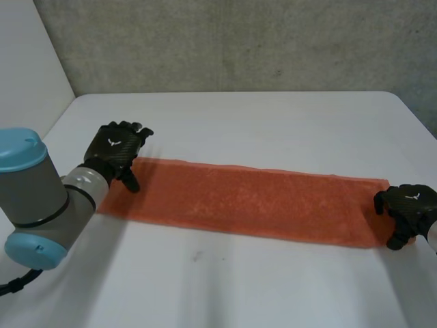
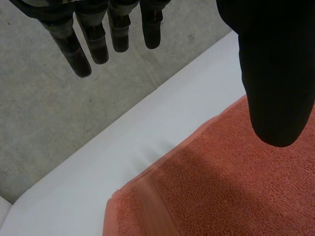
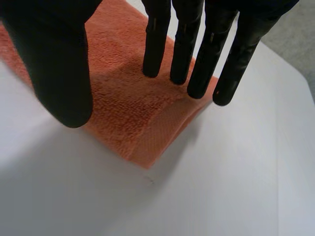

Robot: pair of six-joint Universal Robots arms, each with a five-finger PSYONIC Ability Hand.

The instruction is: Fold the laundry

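Note:
An orange towel lies flat in a long strip across the white table. My left hand hovers at the towel's left end by its far corner. In the left wrist view the fingers hang straight and the thumb stands apart over the towel, holding nothing. My right hand sits at the towel's right end. Its fingers are straight above the hemmed near corner of the towel, with the thumb spread wide; no cloth is pinched.
A grey concrete wall rises behind the table's far edge, and a white panel stands at the far left. My left arm's grey joint with its blue cap fills the near left.

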